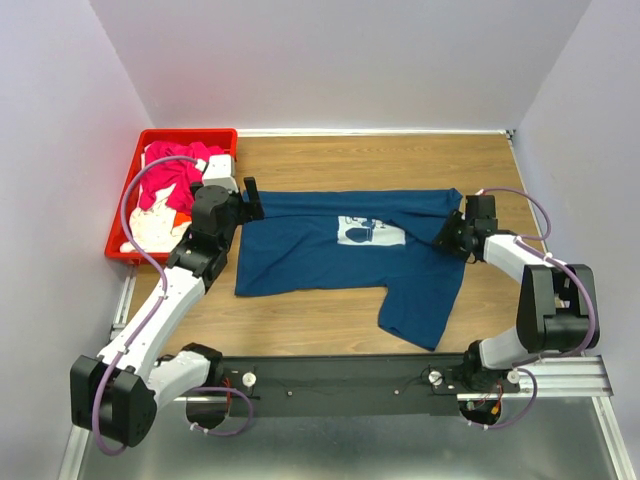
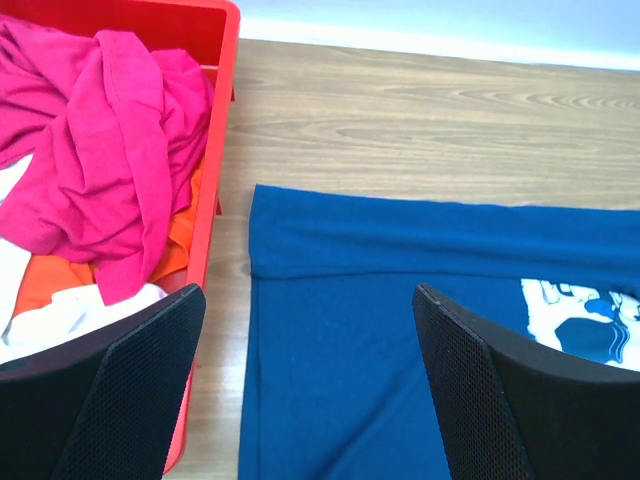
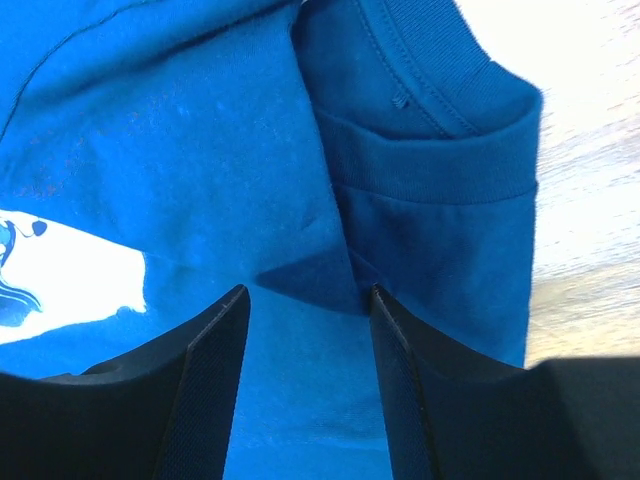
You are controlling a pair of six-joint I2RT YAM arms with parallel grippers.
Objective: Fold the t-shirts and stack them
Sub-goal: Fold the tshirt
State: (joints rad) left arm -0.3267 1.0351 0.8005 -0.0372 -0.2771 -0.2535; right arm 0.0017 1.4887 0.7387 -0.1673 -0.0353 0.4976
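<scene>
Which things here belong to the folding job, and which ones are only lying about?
For the job: blue t-shirt, pink t-shirt, white t-shirt, orange t-shirt, red crate, wooden table.
Only lying about: nothing.

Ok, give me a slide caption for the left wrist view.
Open left gripper over the navy t-shirt, red crate alongside.

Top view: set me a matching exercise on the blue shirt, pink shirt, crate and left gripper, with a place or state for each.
1. blue shirt
2. pink shirt
3. crate
4. left gripper

A. open, over the blue shirt's edge
B. far left corner of the table
C. spread on the table
D. bunched in the crate

Pairs: 1-C, 2-D, 3-B, 4-A
</scene>
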